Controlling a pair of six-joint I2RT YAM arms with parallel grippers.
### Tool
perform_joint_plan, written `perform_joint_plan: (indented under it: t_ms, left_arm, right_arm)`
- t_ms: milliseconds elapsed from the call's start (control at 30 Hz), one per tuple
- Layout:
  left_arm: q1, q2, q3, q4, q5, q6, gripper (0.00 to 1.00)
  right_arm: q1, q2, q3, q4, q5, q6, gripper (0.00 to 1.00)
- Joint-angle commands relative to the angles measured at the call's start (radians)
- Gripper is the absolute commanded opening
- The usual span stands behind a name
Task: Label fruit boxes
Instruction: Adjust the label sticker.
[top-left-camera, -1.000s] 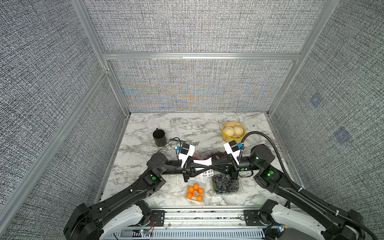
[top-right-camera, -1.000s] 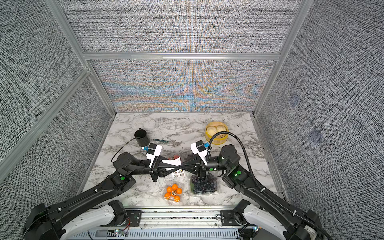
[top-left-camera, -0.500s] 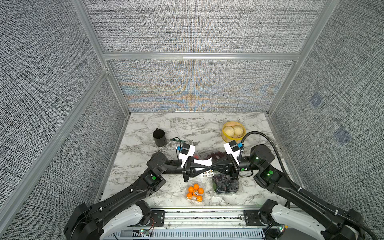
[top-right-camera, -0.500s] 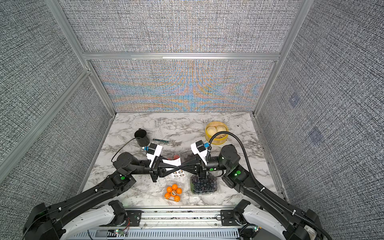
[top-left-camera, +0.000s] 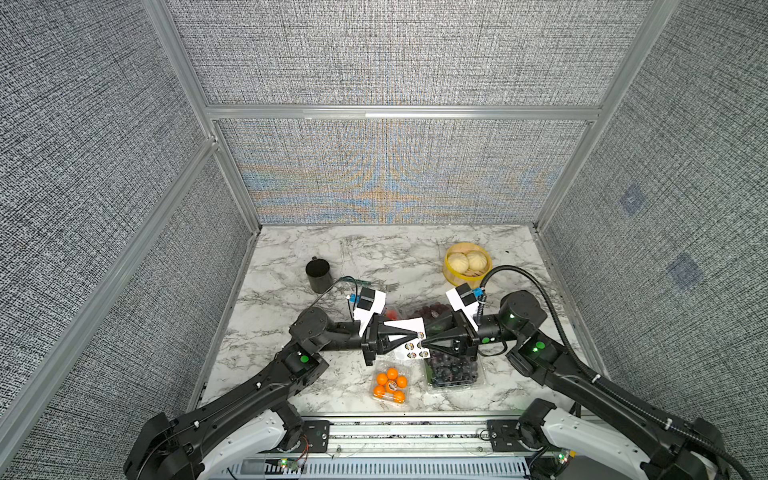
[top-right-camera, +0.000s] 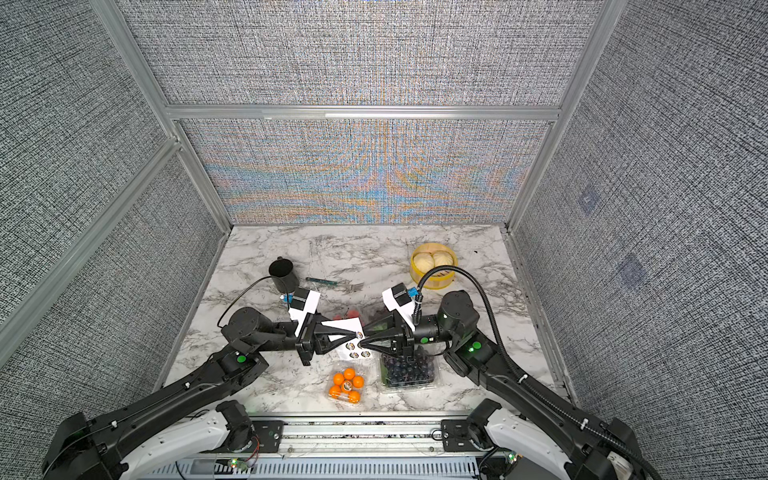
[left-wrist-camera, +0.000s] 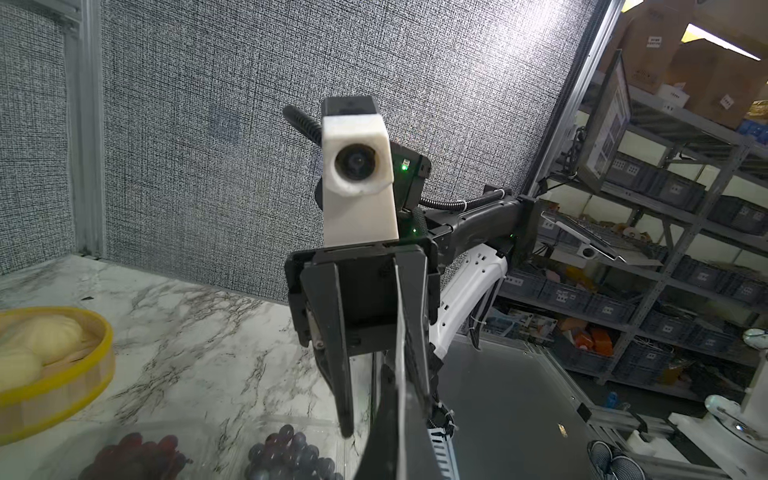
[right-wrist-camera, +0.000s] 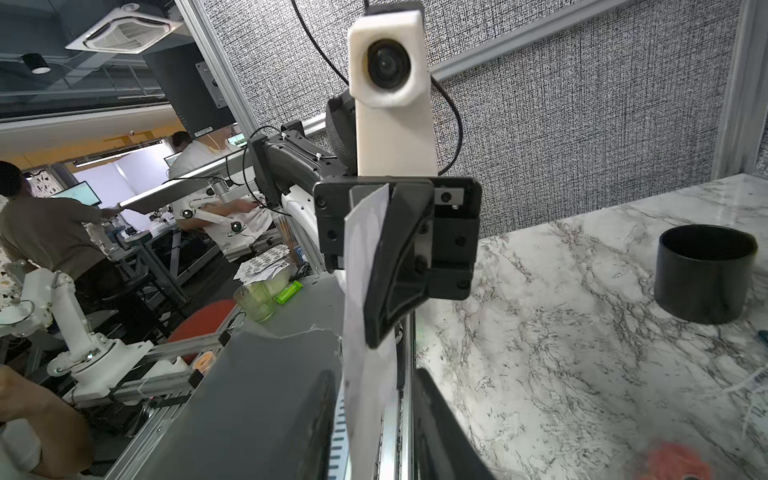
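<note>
R jaws newly apart, tips nr sheet; L jaws tight on thin white sticker sheet (top-left-camera: 405, 325).

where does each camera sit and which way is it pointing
Top views: high over the near edge, looking down at the marble table; left arm and right arm show.
Left wrist: on the left arm, facing the open right end effector.
Right wrist: on the right arm, facing the left end effector, shut on the sticker sheet.
Shared: wrist cameras face each other.

Black arms (top-left-camera: 257, 386) — green dots (top-left-camera: 304, 358), probably LEDs
</note>
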Motion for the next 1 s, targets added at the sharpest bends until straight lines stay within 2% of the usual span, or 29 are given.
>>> perform_joint_plan:
  t_ms: [0, 167, 267, 400, 467, 600, 667, 733, 900, 967]
  left_arm:
    - [0.001, -0.010, -0.002, 0.034, -0.021, 0.007, 0.00]
    - [0.001, -0.029, 0.012, -0.021, -0.057, 0.029, 0.00]
    - [0.001, -0.021, 0.013, -0.021, -0.059, 0.026, 0.00]
    - [0.001, -0.002, 0.011, -0.012, -0.054, 0.019, 0.00]
    - [0.001, 0.010, 0.012, 0.000, -0.046, 0.012, 0.06]
    - [0.000, 0.032, 0.014, 0.040, -0.028, -0.007, 0.11]
    - [0.001, 0.042, 0.020, 0.041, -0.025, -0.008, 0.16]
    - [0.001, 0.049, 0.021, 0.057, -0.018, -0.019, 0.25]
    - [0.001, 0.038, 0.009, 0.097, 0.003, -0.046, 0.54]
    - [0.001, 0.016, -0.005, 0.090, -0.002, -0.045, 0.58]
  right_arm:
    - [0.009, 0.014, 0.001, 0.025, -0.023, -0.004, 0.35]
    - [0.022, 0.025, -0.020, 0.013, -0.016, -0.023, 0.34]
    - [0.041, 0.055, -0.008, 0.017, -0.014, -0.035, 0.25]
    - [0.055, 0.089, 0.016, 0.019, -0.023, -0.047, 0.04]
    - [0.060, 0.101, 0.024, 0.019, -0.026, -0.051, 0.00]
    - [0.067, 0.108, 0.027, 0.019, -0.016, -0.052, 0.00]
    - [0.070, 0.109, 0.027, 0.019, -0.014, -0.052, 0.00]
    - [0.072, 0.112, 0.027, 0.019, -0.011, -0.053, 0.00]
    - [0.069, 0.122, 0.024, 0.019, 0.001, -0.054, 0.00]
    - [0.067, 0.114, 0.020, 0.021, 0.005, -0.056, 0.00]
